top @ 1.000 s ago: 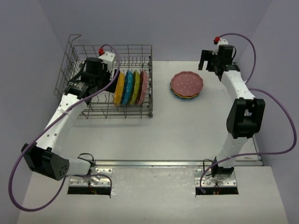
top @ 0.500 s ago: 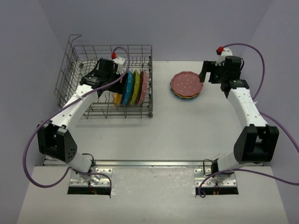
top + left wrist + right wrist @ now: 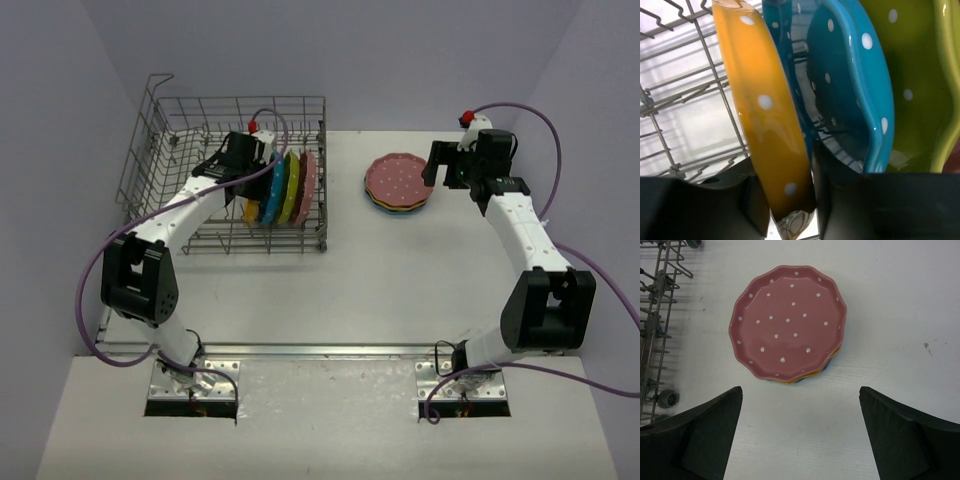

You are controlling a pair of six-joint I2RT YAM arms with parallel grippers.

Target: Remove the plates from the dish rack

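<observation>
The grey wire dish rack (image 3: 200, 100) stands at the back left with plates upright in its tines: orange (image 3: 252, 210), blue (image 3: 272, 195), yellow-green (image 3: 290, 185) and pink (image 3: 307, 180). My left gripper (image 3: 255, 165) reaches into the rack from the left. In the left wrist view the orange plate (image 3: 767, 115) has its rim between the fingers (image 3: 752, 200), and the left gripper (image 3: 790, 205) is closing on it. The blue plate (image 3: 850, 85) stands right behind. My right gripper (image 3: 800, 435) hangs open and empty beside a flat stack of plates (image 3: 787, 322), pink on top.
The stack of plates (image 3: 400, 180) lies on the white table right of the rack. The rack's raised handle (image 3: 158, 80) is at its back left corner. Its right wall (image 3: 655, 315) shows at the left of the right wrist view. Purple cables loop round both arms.
My left arm has reached further right inside the rack to the orange plate, and its jaws have narrowed onto the rim. My right gripper has shifted slightly toward the stack, still open.
</observation>
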